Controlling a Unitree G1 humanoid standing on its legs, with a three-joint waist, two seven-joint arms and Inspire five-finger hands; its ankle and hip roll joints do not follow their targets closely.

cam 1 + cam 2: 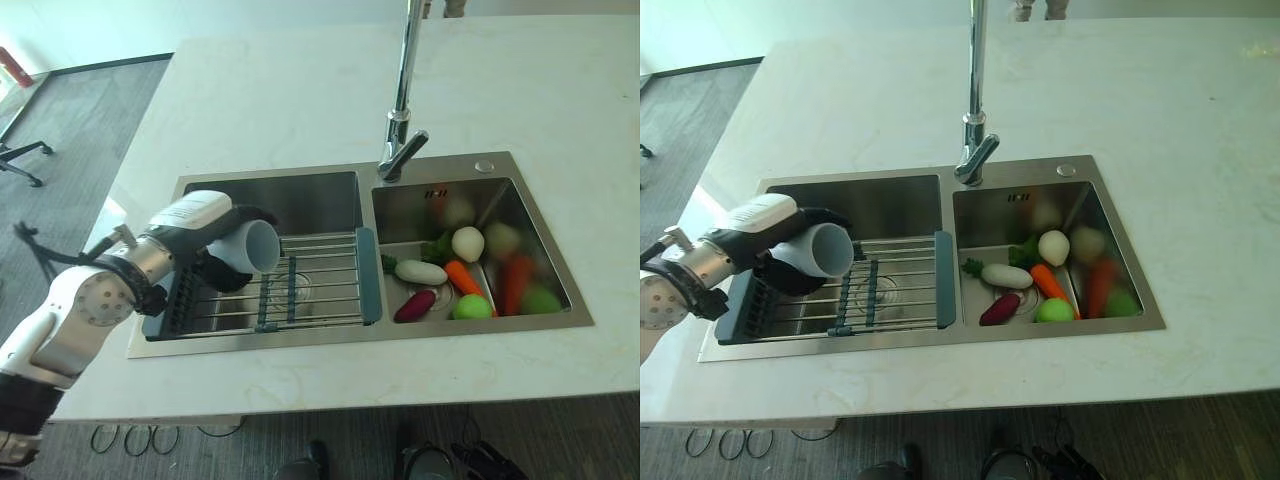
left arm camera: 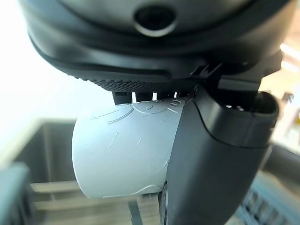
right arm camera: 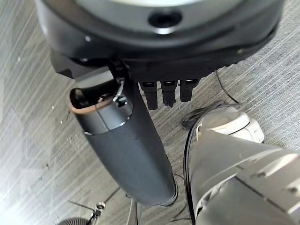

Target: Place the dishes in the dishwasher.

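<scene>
In the left eye view the left hand (image 1: 215,235) has its fingers and thumb curled round a pale cup (image 1: 252,246), which lies on its side with its long axis running out from the palm and its open mouth turned away from the hand, toward the wire rack (image 1: 320,285) just past and below the fingertips. The rack spans the left basin of the sink (image 1: 560,320); the cup hangs over its near-hand end, seemingly not resting on it. Beyond the rack, well past the fingers, the right basin holds toy vegetables: a carrot (image 1: 462,277), a white radish (image 1: 421,271) and a green ball (image 1: 473,307) among others. The right eye view shows the same: the cup mouth (image 1: 832,250) faces the rack bars, the faucet (image 1: 975,140) standing behind. In the left wrist view the thumb (image 2: 220,154) clamps the cup's side against the fingers. In the right wrist view the right hand (image 3: 131,140) hangs over the floor, fingers spread open and empty, so the left is judged the working hand.
</scene>
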